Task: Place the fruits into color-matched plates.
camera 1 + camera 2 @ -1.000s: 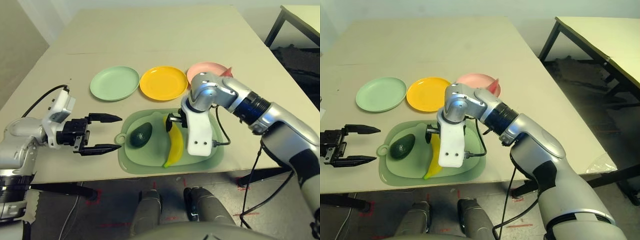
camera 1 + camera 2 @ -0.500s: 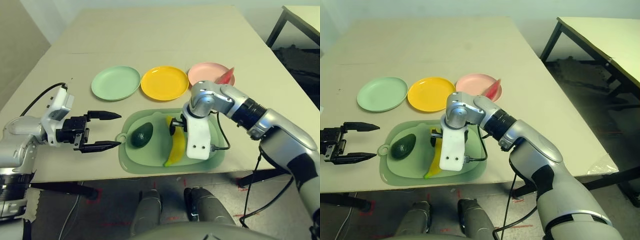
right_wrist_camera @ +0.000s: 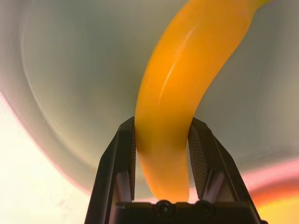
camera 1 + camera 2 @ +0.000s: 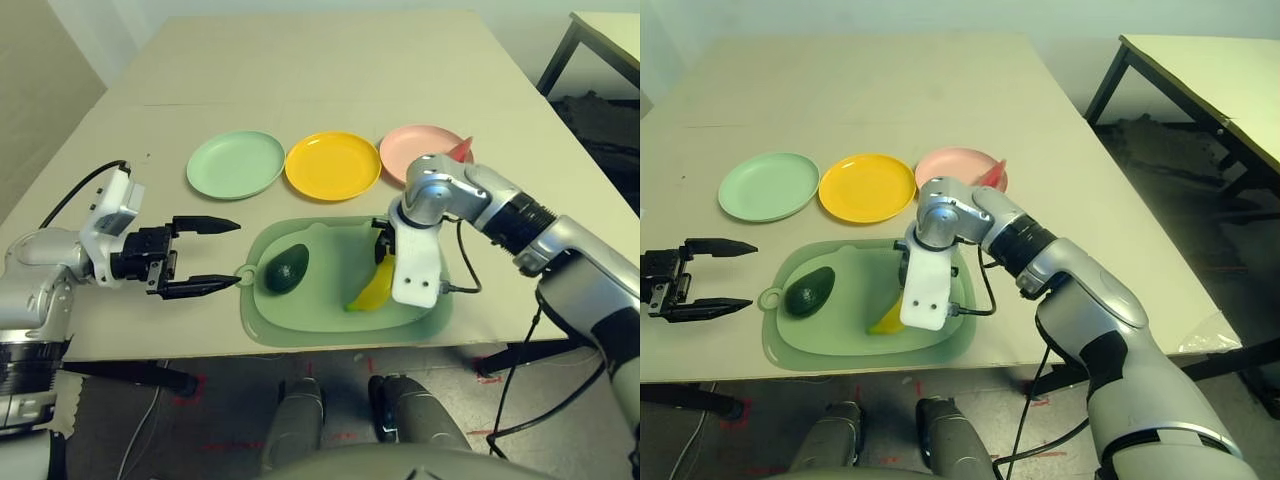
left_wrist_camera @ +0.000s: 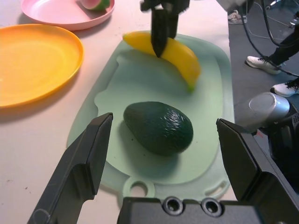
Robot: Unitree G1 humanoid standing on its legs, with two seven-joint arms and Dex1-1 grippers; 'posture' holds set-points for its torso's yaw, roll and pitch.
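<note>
My right gripper (image 3: 161, 154) is clamped on the banana (image 4: 375, 290), its two black fingers (image 3: 122, 154) pressed against the fruit's sides near one end. The banana lies over the right half of the green cutting board (image 4: 330, 325), slanting from my gripper down toward the near edge of the board; I cannot tell whether its low end touches the board.

My left gripper (image 4: 205, 255) hangs over the table just left of the cutting board, fingers spread wide apart with nothing between them. It points rightward at the avocado (image 5: 159, 127), which rests on the left part of the board, near the tab with the round hole (image 5: 138, 189).

Beyond the board, three plates stand in a row across the table (image 4: 300, 70). The mint green plate (image 4: 236, 165) is at the left, the yellow plate (image 4: 333, 165) in the middle, just beside it, and the pink plate (image 4: 415, 150) at the right. The green and yellow plates hold nothing. The watermelon wedge (image 4: 459, 151) sits at the right edge of the pink plate, partly behind my right forearm.
</note>
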